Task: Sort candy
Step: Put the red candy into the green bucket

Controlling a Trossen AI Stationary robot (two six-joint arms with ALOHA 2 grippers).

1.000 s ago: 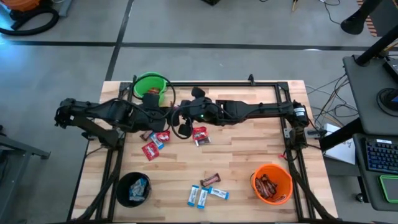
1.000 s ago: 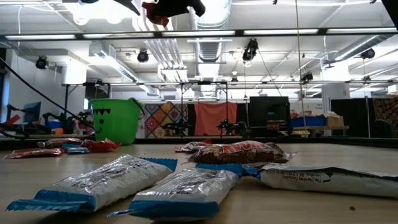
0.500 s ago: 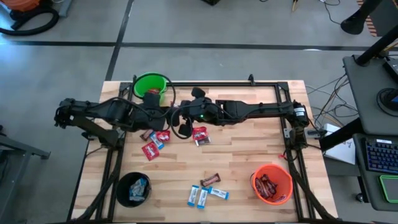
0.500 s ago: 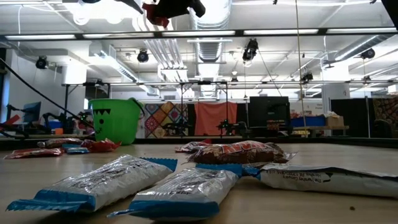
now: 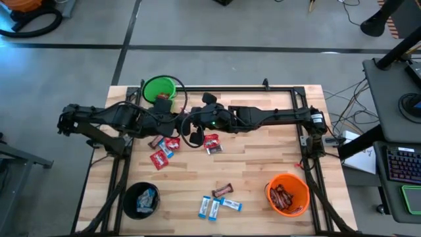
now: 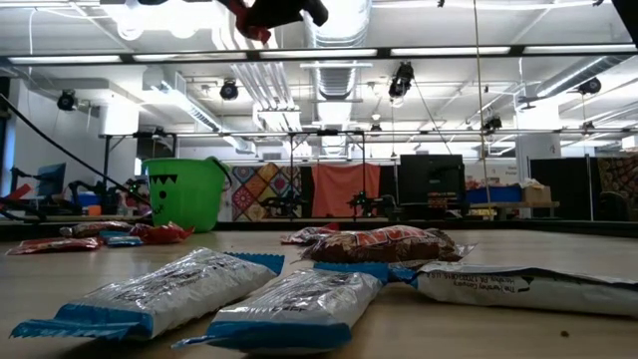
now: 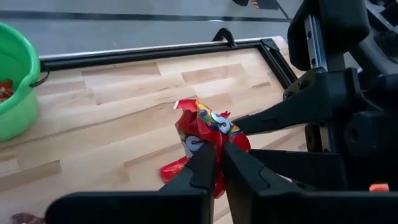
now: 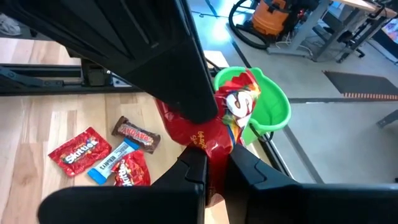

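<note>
- Read "Skittles" in white letters on a red packet [image 8: 81, 151] lying flat on the bench.
- Made out a white "S" on the crumpled red packet [image 8: 219, 127] clamped in the tool, rest of the print folded away.
- Found lettering on the dark brown bar [image 8: 135, 133], too small to read.
- Saw print on the blue-and-white packet [image 8: 114, 163], unreadable.
- Noted a painted face, no words, on the green bucket [image 6: 185, 191].
</note>
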